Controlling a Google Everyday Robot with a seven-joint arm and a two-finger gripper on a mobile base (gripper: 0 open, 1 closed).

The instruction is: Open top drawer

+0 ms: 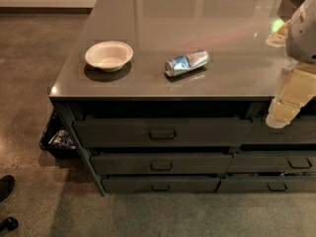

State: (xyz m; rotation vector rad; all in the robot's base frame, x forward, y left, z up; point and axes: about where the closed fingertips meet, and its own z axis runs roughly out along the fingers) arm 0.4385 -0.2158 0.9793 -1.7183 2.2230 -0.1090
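Observation:
The top drawer (163, 131) is the wide dark grey front just under the counter's edge, with a small rectangular pull handle (163, 134) at its centre. A dark gap shows above its front. Two shorter drawer fronts (161, 164) sit below it in the same stack. My gripper (279, 117), cream-coloured, hangs at the right edge of the view. It is over the counter's front edge, to the right of the top drawer and well above its top edge. It is well apart from the handle and holds nothing that I can see.
On the grey counter top (222, 78) stand a white bowl (108, 56) and a blue-and-silver can (186, 62) lying on its side. The neighbouring stack's dark drawers (289, 163) are at the right. A black crate (56, 138) sits on the floor at the left.

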